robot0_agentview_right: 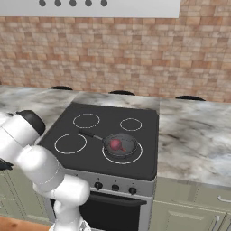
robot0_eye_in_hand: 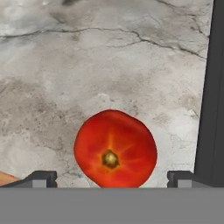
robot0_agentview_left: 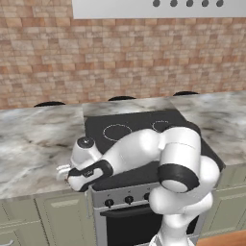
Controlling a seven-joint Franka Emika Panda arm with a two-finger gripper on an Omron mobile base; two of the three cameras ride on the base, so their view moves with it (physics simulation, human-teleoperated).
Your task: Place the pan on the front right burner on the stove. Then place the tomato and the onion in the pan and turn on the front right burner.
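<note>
From behind and to the left of the robot, the left base view shows the white arm bent low across the front of the stove (robot0_agentview_left: pixel 144 126), its hand (robot0_agentview_left: pixel 65 173) reaching out over the marbled counter (robot0_agentview_left: pixel 33 144) just left of the stove's front corner; the arm's bulk covers the front half of the black cooktop, so the front rings and whatever sits on them are hidden here, and the fingers are too small to read. Brick wall rises behind, with a pale range hood (robot0_agentview_left: pixel 158 7) at the top edge. From the other side, the right base view shows the cooktop unblocked: the pan (robot0_agentview_right: pixel 120 145) sits on the front right burner (robot0_agentview_right: pixel 122 153), the largest white ring, with its thin black handle pointing back and left toward the middle of the cooktop. Inside the pan lies the onion (robot0_agentview_right: pixel 116 144), a dull pinkish ball. Black knobs (robot0_agentview_right: pixel 115 187) line the silver panel below. Looking along the fingers, the hand view shows the tomato (robot0_eye_in_hand: pixel 115 148), bright red with a small brownish stem scar facing the camera, resting on the grey marbled counter. The two dark fingertips (robot0_eye_in_hand: pixel 40 178) stand wide apart, one on each side of the tomato and clear of it. A dark vertical edge, apparently the stove's side, runs down the right of this view.
</note>
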